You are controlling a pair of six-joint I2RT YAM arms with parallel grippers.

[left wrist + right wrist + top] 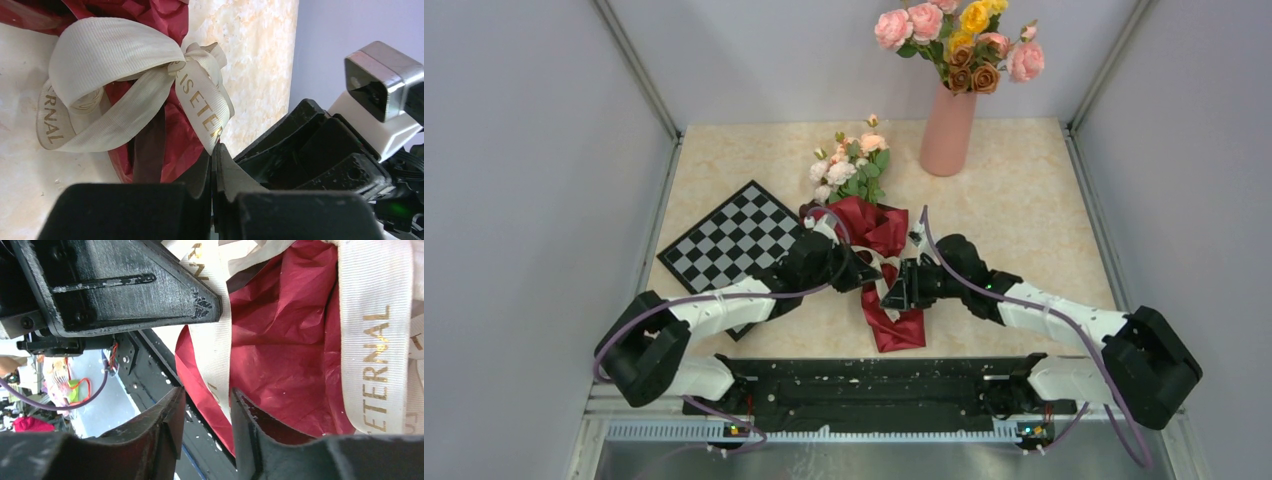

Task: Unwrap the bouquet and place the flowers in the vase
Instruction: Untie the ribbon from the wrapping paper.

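- Salmon-pink vase (947,135) stands upright at the far side of the table, upper centre-right in the top view. It holds larger roses (959,40) in pink, yellow and brown.
- We see the bouquet (871,235) lying flat at the middle of the marbled tabletop (1034,220), down and left of the vase and apart from it.
- Its long axis runs from bottom to top of the top view, leaning a little left at the far end. The flowers (849,168) point toward the top of the frame, and the tail of the dark red paper (894,325) points toward the arm bases.
- A cream ribbon (110,65) with gold lettering is tied in a bow around the paper, its loops filling the upper left of the left wrist view.
- The left gripper (214,160) has its jaws pressed together, pinching one lettered ribbon tail partway along.
- The right gripper (206,407) has its jaws apart. A ribbon strand hangs in the gap, close to one finger, and we cannot tell whether it touches.
- In the top view both grippers sit over the middle of the wrap, nearly tip to tip.
- A checkerboard mat (729,240) lies left of the bouquet, its right corner just beside the paper and under the left arm.
- To the right of the bouquet we see bare tabletop reaching to the table's right edge. A narrower strip lies between the blooms and the back edge.
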